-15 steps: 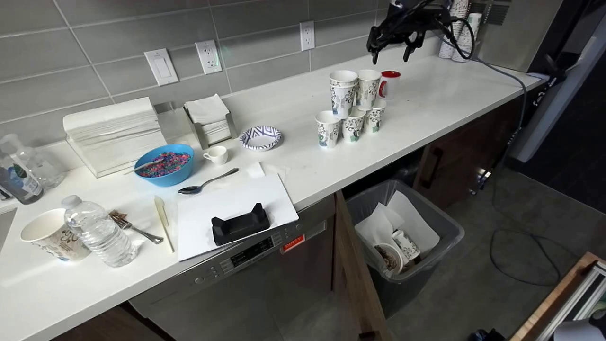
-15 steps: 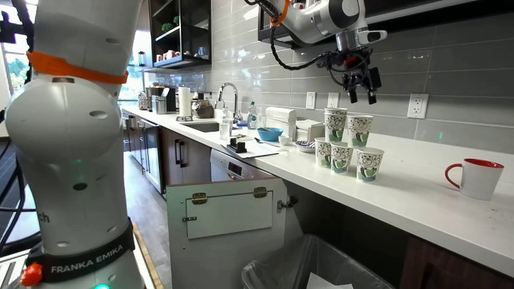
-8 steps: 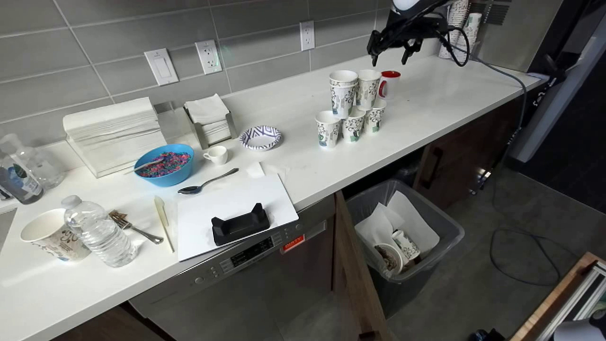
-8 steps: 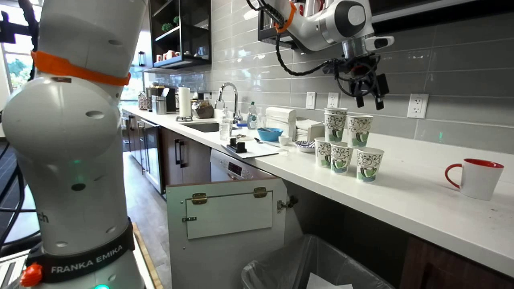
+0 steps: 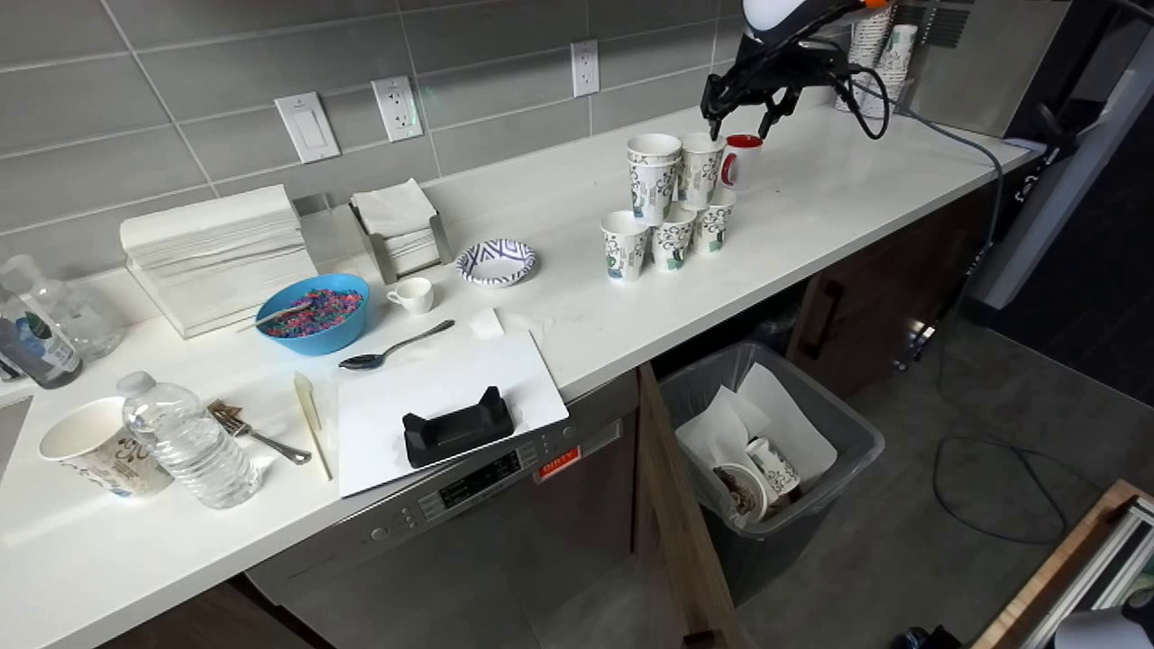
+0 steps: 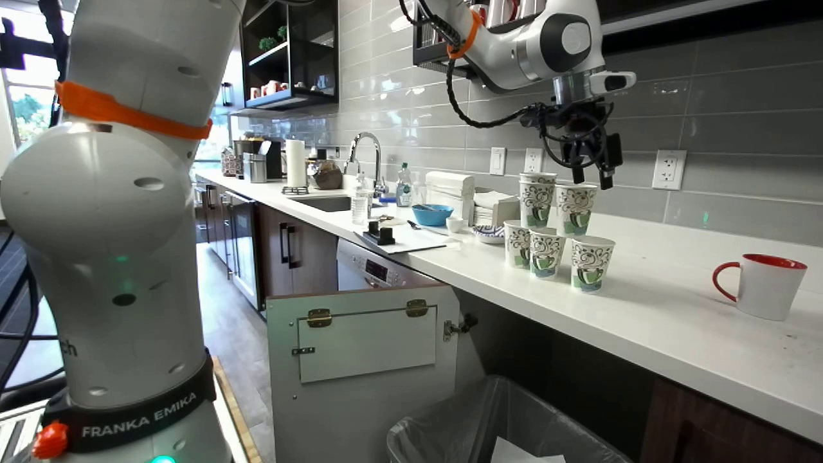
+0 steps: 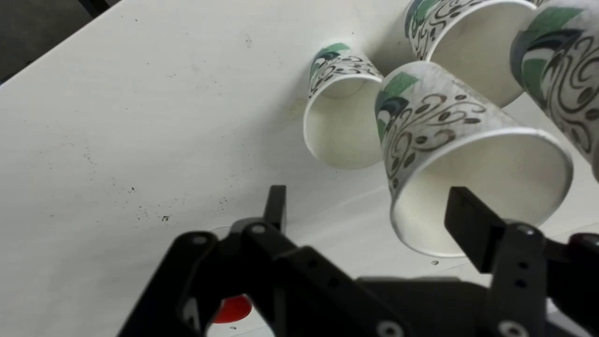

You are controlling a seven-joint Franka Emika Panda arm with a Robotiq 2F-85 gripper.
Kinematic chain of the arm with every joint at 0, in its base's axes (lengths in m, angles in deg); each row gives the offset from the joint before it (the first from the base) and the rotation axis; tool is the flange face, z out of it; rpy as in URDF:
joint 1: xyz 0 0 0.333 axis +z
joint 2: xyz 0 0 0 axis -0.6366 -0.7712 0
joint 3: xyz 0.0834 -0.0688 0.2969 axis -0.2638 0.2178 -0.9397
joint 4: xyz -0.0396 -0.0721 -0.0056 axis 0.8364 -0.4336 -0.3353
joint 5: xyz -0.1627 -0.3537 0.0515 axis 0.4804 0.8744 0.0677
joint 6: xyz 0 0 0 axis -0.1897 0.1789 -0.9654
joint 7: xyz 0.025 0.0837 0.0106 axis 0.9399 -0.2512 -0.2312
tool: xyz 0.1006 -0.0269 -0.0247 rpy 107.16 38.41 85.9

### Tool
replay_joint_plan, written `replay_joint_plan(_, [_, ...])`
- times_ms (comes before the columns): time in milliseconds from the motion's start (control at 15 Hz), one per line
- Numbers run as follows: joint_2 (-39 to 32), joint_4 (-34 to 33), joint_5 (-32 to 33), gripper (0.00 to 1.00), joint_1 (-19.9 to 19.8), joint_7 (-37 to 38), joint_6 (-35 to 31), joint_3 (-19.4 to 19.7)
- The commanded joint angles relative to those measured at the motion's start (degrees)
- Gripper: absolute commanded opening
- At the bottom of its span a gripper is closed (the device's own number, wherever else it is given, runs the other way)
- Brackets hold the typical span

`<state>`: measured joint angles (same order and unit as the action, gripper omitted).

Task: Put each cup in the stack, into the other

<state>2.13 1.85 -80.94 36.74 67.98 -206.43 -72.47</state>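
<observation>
Patterned white paper cups stand in a stack on the counter. Three form the lower row: a left cup (image 5: pixel 624 251), a middle cup (image 5: pixel 672 243) and a right cup (image 5: pixel 713 227). Above them are a nested pair (image 5: pixel 653 187) with two rims and a single upper cup (image 5: pixel 700 173). The same single upper cup shows in an exterior view (image 6: pixel 575 211). My gripper (image 5: pixel 739 132) is open and empty, above and beside that cup. In the wrist view, the gripper (image 7: pixel 368 200) has one fingertip over the mouth of the nearest cup (image 7: pixel 435 117) and the other over bare counter.
A white mug with red inside (image 6: pixel 768 288) stands near the stack. A patterned bowl (image 5: pixel 496 263), a small white mug (image 5: pixel 412 295), a blue bowl (image 5: pixel 347 333) and napkins (image 5: pixel 397 214) are along the counter. An open cabinet door (image 6: pixel 366 360) and trash bin (image 5: pixel 861 442) are below.
My gripper has come down toward the stack's top and, in an exterior view, shifted a little to the right. It has begun to close. The cups have not moved.
</observation>
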Motion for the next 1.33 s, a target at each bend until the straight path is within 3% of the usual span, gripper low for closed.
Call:
replay_joint_plan(0, [-1.0, -0.7, -2.3, 0.65, -0.5, -1.9, -0.4, -0.2])
replay_joint_plan(67, [-1.1, -0.8, -2.5, 0.57, -0.5, -2.0, -0.4, -0.2])
replay_joint_plan(200, [-1.2, -0.8, -2.7, 0.52, -0.4, -2.1, -0.6, -0.1])
replay_joint_plan(533, [-1.8, -1.2, -3.6, 0.11, -0.3, -1.7, -0.9, -0.2])
replay_joint_plan(667, [-2.1, -1.3, -4.1, 0.00, -0.3, -1.7, -1.0, -0.3])
replay_joint_plan(1267, [-1.7, -2.9, -3.6, 0.01, -0.2, -0.5, -1.8, 0.4])
